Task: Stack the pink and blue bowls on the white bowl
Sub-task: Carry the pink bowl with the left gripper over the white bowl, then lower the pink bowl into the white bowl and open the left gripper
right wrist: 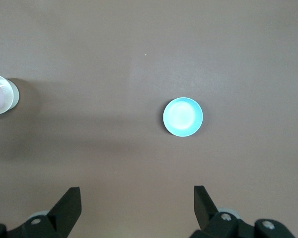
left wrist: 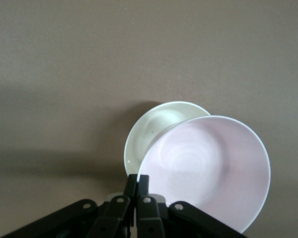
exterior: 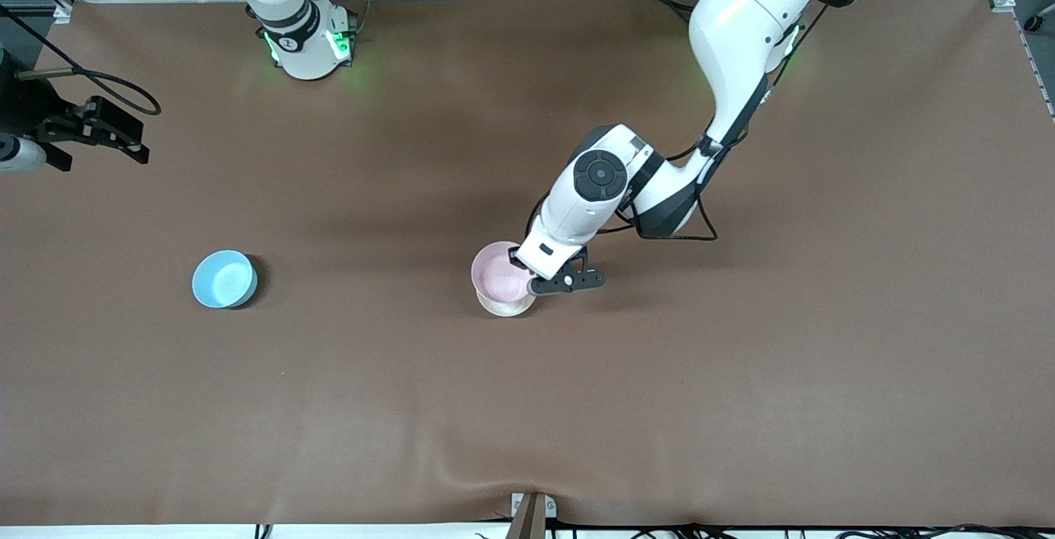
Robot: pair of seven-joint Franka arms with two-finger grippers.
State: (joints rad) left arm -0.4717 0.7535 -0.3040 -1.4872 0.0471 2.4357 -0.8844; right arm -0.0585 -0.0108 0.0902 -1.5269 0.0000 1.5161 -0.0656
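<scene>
My left gripper (exterior: 532,281) (left wrist: 138,179) is shut on the rim of the pale pink bowl (exterior: 499,273) (left wrist: 208,168). It holds the bowl slightly tilted over the white bowl (exterior: 504,306) (left wrist: 154,131), which stands near the table's middle and is partly covered by it. Whether the two bowls touch, I cannot tell. The light blue bowl (exterior: 224,278) (right wrist: 183,117) sits alone on the table toward the right arm's end. My right gripper (exterior: 95,131) (right wrist: 137,196) waits open and empty, high over that end of the table.
A brown mat (exterior: 742,374) covers the whole table. The right arm's base (exterior: 307,49) stands at the table's back edge. A small bracket (exterior: 532,513) sits at the edge nearest the front camera.
</scene>
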